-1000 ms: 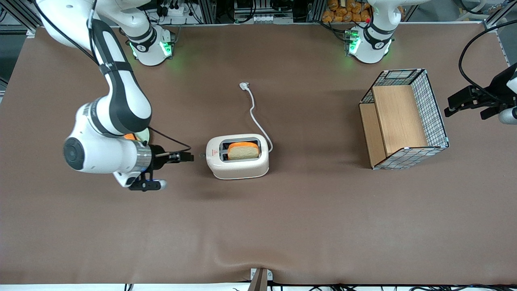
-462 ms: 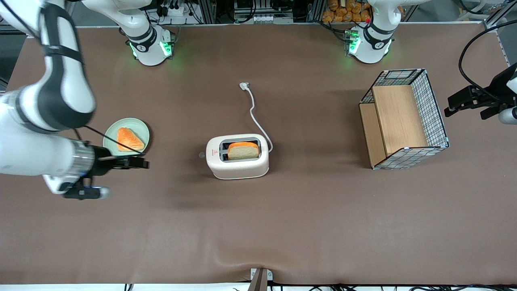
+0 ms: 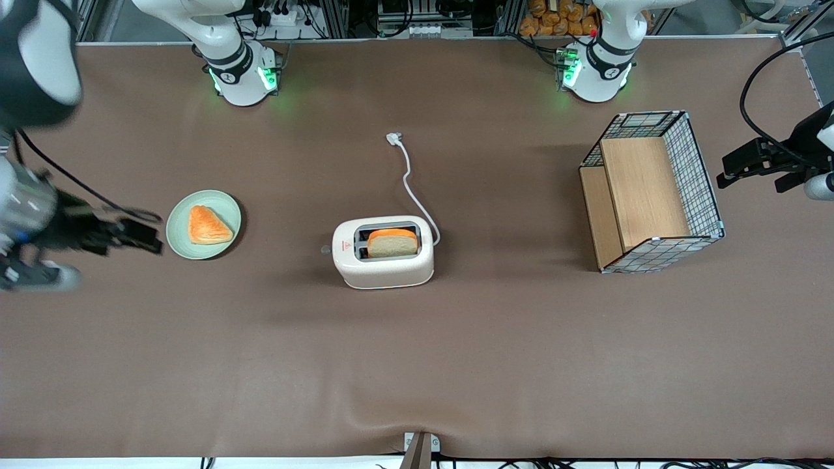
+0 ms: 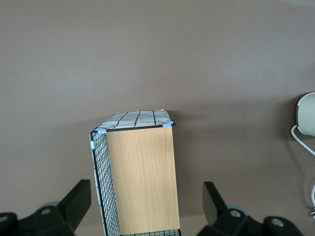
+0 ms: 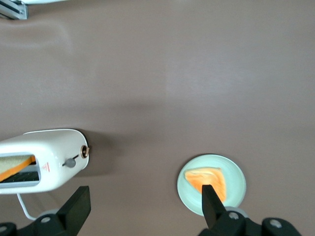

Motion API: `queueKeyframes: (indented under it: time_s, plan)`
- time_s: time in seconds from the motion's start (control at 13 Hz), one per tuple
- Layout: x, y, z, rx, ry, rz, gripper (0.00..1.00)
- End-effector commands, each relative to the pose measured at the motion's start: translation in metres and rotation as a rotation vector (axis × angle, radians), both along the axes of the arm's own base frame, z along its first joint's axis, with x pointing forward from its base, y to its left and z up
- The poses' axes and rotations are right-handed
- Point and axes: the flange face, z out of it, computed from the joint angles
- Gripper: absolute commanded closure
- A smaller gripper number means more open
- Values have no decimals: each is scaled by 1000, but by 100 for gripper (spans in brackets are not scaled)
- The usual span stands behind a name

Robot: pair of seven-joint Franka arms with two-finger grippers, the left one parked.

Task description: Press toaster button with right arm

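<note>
Toaster [image 3: 383, 253] mid-bench, slice of bread [image 3: 392, 243] upright in one slot. Long axis along the bench's length; narrow end bearing the toaster button [image 5: 71, 162] faces the working arm's end, cord [image 3: 412, 182] trailing from the other end.

End effector [image 3: 140, 236] well apart from toaster, high above the level of the green plate [image 3: 203, 225] of pastry, fingers [image 5: 78, 209] spread, empty.

Judged step: no contact with button now; either press done or approach pending, cannot tell which. Next press would call for travel along the toaster's axis, level with button, then a downward push.
</note>
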Motion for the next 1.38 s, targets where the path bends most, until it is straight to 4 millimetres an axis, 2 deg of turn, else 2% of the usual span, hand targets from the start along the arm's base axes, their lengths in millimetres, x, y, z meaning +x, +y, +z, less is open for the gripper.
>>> queueKeyframes:
  time_s: [0.0,0.15,0.38,0.69,0.77,1.08,1.31]
  plan:
    - [-35,-13,28,-48,29,-60,0]
    - [-59,-14,29,-58,43,-187,0]
    - [-85,-13,32,-87,41,-187,0]
    - [-125,-12,20,-94,12,-187,0]
    - [-123,-10,19,-94,13,-184,0]
    - [-108,-27,18,-89,10,-197,0]
    - [-103,-27,19,-86,5,-198,0]
